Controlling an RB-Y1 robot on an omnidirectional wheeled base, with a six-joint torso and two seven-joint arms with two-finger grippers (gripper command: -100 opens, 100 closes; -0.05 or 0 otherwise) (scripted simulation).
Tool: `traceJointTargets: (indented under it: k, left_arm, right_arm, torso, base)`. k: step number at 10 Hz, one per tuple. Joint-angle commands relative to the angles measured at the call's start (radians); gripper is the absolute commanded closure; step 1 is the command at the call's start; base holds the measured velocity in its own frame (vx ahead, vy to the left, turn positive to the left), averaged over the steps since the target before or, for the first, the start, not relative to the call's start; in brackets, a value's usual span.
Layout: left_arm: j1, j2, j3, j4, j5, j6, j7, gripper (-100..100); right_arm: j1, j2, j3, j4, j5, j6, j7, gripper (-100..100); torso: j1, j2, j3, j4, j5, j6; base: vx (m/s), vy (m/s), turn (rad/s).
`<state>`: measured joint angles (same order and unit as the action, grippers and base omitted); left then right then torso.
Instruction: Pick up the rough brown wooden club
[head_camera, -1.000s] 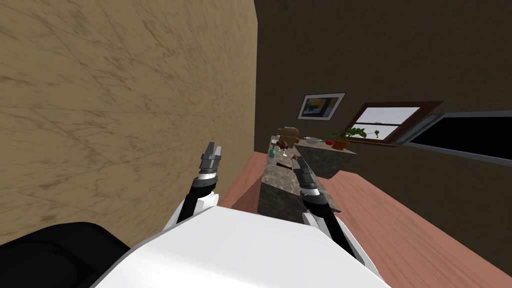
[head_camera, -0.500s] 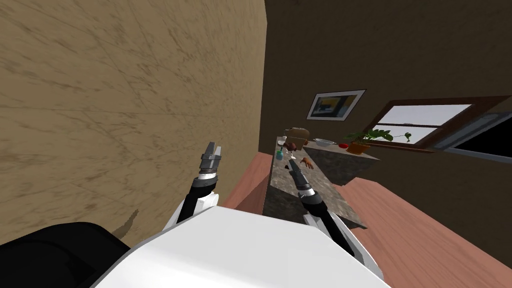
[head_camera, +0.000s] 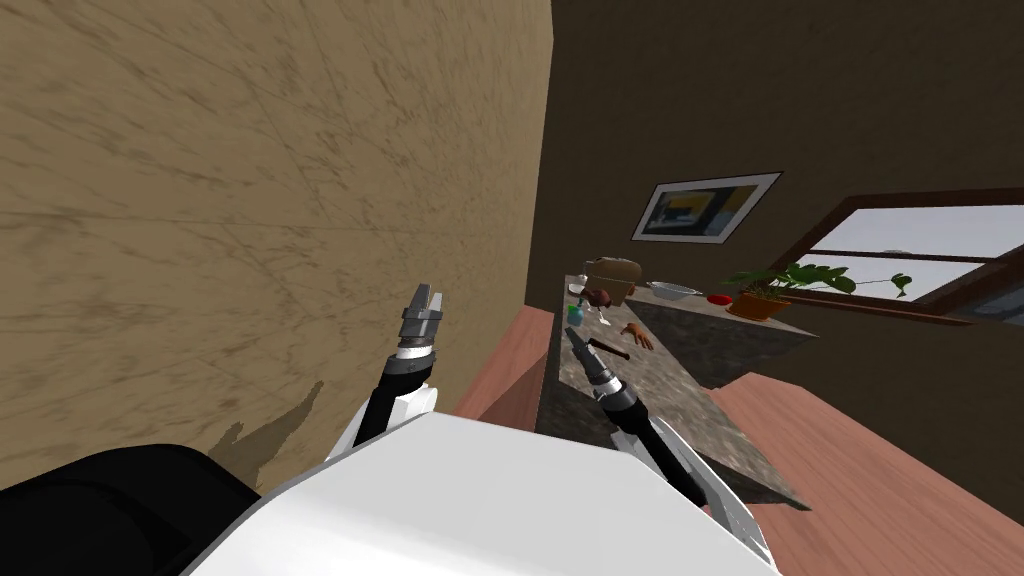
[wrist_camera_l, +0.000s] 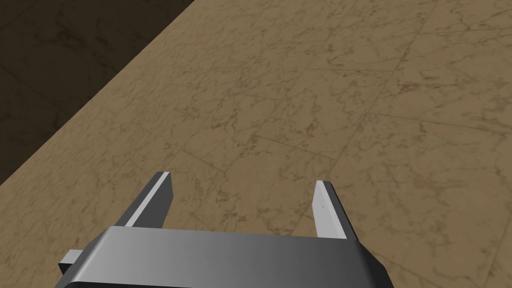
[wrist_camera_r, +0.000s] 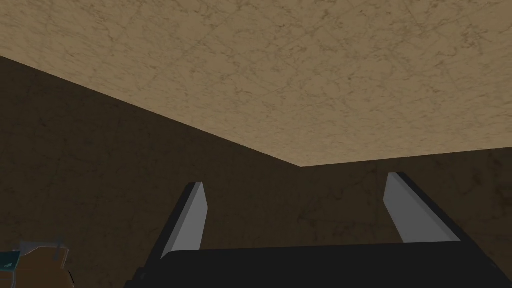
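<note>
On counter: club, bottle behind it, bowl and plant farther back; wall left.

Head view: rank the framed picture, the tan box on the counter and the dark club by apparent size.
Largest to smallest:
1. framed picture
2. tan box
3. club, a thin dark stick; it looks smallest although it lies nearest the camera.

No writing can be read (nor numbers).
</note>
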<state>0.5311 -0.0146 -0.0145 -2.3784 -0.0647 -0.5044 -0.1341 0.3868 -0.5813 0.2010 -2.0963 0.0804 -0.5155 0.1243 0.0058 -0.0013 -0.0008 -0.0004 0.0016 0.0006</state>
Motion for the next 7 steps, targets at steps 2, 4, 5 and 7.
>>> traceJointTargets:
  k: [2, 4, 5, 7]
  left_arm:
    - [0.0, 0.0, 0.0, 0.0, 0.0, 0.0, 0.0, 0]
    - [0.0, 0.0, 0.0, 0.0, 0.0, 0.0, 0.0, 0]
    - [0.0, 0.0, 0.0, 0.0, 0.0, 0.0, 0.0, 0]
    - [0.0, 0.0, 0.0, 0.0, 0.0, 0.0, 0.0, 0]
  right_arm:
    - [-0.016, -0.078, 0.025, 0.039, 0.022, -0.016, 0.005, -100]
    - [-0.03, -0.138, 0.048, 0.072, 0.042, -0.026, 0.01, -100]
    - [-0.043, -0.169, 0.071, 0.106, 0.062, -0.037, 0.016, -100]
    - [-0.055, -0.226, 0.094, 0.141, 0.082, -0.047, 0.023, -100]
  torso:
    - [0.002, 0.0, 0.0, 0.0, 0.0, 0.0]
    - [-0.001, 0.002, 0.001, 0.0, 0.0, 0.0]
    - [-0.002, 0.002, 0.001, 0.001, 0.0, 0.0]
    - [-0.002, 0.002, 0.001, 0.001, 0.0, 0.0]
  base:
    - [0.032, 0.11, 0.081]
    - [0.009, 0.067, 0.106]
    - [0.015, 0.065, 0.076]
    - [0.049, 0.088, 0.15]
